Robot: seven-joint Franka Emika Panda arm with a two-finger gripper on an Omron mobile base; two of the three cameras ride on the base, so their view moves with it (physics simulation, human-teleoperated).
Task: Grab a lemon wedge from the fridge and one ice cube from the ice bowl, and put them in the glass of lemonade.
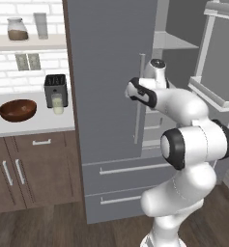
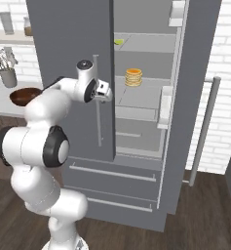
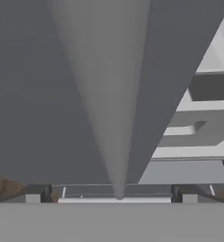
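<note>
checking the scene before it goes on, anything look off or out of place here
Nothing spilled or damaged. The one thing that stands out is the fridge: its right door stands wide open, showing the shelves, while the left door is shut. The gripper sits open by the left door's handle, holding nothing.

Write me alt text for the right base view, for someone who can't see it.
A grey fridge stands with its right door swung open, showing pale shelves with a small yellow-green piece on an upper shelf and a stack of pancakes below. The white robot arm reaches toward the closed left door's handle, its gripper open. A dark wooden bowl sits on the counter at left.
</note>
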